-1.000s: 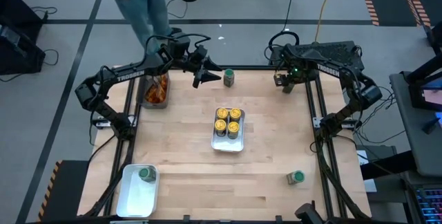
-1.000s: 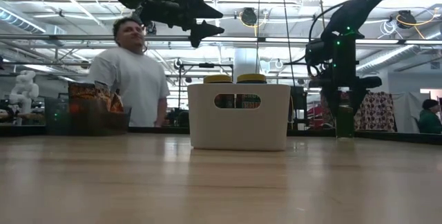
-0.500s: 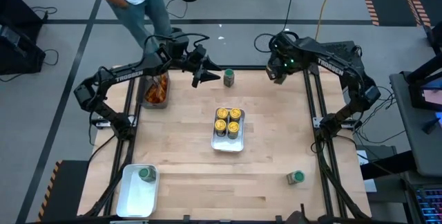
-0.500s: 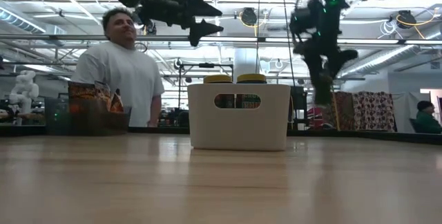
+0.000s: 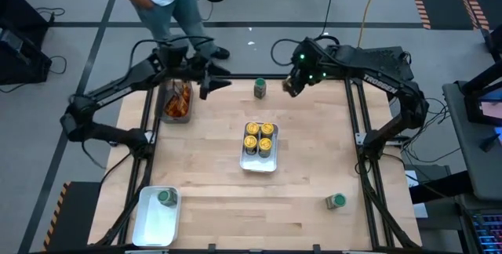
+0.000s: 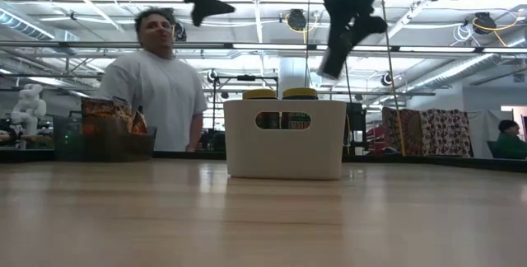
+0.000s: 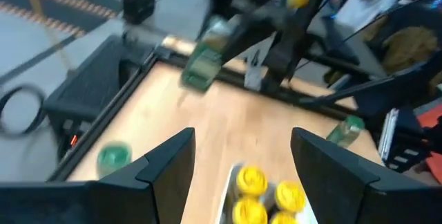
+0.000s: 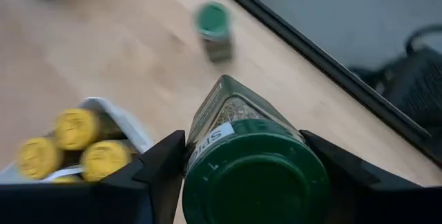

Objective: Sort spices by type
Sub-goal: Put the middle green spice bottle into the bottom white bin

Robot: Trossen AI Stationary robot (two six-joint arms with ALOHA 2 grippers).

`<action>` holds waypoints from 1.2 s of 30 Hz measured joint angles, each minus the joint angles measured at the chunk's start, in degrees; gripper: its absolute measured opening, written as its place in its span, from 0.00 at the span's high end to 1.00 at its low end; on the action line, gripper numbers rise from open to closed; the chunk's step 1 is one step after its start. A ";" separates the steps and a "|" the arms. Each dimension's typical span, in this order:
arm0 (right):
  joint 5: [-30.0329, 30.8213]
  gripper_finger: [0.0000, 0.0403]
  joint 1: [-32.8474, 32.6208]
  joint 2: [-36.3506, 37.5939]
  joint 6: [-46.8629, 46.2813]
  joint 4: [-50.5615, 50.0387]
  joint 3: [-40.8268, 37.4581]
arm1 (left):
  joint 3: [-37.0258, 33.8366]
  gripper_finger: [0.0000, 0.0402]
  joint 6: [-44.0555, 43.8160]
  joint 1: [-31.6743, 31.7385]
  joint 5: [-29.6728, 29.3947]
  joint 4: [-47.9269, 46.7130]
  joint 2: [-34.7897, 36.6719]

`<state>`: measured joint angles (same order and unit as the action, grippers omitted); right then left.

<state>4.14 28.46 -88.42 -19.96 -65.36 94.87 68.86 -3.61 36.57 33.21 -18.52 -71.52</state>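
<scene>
My right gripper (image 5: 292, 88) hangs above the table's far edge, shut on a green-lidded spice jar (image 8: 238, 124). Another green-lidded jar (image 5: 260, 88) stands on its base at the far edge, just left of it. My left gripper (image 5: 210, 83) is open and holds nothing, raised over the far left beside the dark bin (image 5: 177, 101) of orange packets. Several yellow-lidded jars (image 5: 259, 138) stand in the white middle tray (image 5: 271, 165). One green-lidded jar (image 5: 165, 197) stands in the near-left tray (image 5: 153, 226). A further one (image 5: 336, 201) stands near the right. My right gripper pinches the jar's two sides just below the green lid (image 8: 255, 182), one finger (image 8: 160, 172) on each side. The fingers come from the lid end, slanting down, and lie along the jar. The jar is lifted clear of the table and tilted.
A person in a white shirt (image 6: 160, 94) stands just beyond the table's far left corner. Bare wood lies between the middle tray and the near edge. In the low view the middle tray (image 6: 284, 139) hides what is behind it.
My right gripper has lifted the green-lidded jar off the table's far right corner, carried it up and toward the left along the far edge, and tipped it. My left gripper has drawn back toward the table's left edge and risen, still open.
</scene>
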 joint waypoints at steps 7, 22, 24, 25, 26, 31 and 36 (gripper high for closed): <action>-1.87 0.43 -9.34 0.00 2.29 5.85 0.61 | 0.00 0.40 -2.92 -4.87 -9.55 -16.98 6.18; -2.79 0.44 -24.71 -3.98 -0.22 21.57 0.68 | 0.00 0.40 -15.60 -26.35 -23.83 -28.88 9.76; -2.74 0.43 -26.46 -5.79 -2.30 22.52 0.68 | 0.00 0.40 -15.32 -27.93 -23.89 -31.80 9.79; -2.80 0.43 -27.28 -6.83 -3.43 23.45 0.68 | 0.00 0.40 -14.81 -28.55 -23.91 -33.73 9.76; -2.80 0.43 -28.20 -8.01 -4.68 24.83 0.68 | 0.00 0.40 -13.94 -29.16 -23.95 -35.92 9.76; -4.10 0.44 -31.85 -15.12 -12.00 30.88 2.72 | 0.00 0.40 -11.38 -32.82 -24.24 -45.73 10.39; -4.37 0.43 -34.66 -25.81 -16.23 26.76 14.13 | 0.00 0.40 -9.53 -38.02 -24.24 -50.14 12.56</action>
<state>-0.22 -6.20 -114.23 -36.19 -38.60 109.00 68.86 -13.13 -1.46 8.97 -68.66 -58.96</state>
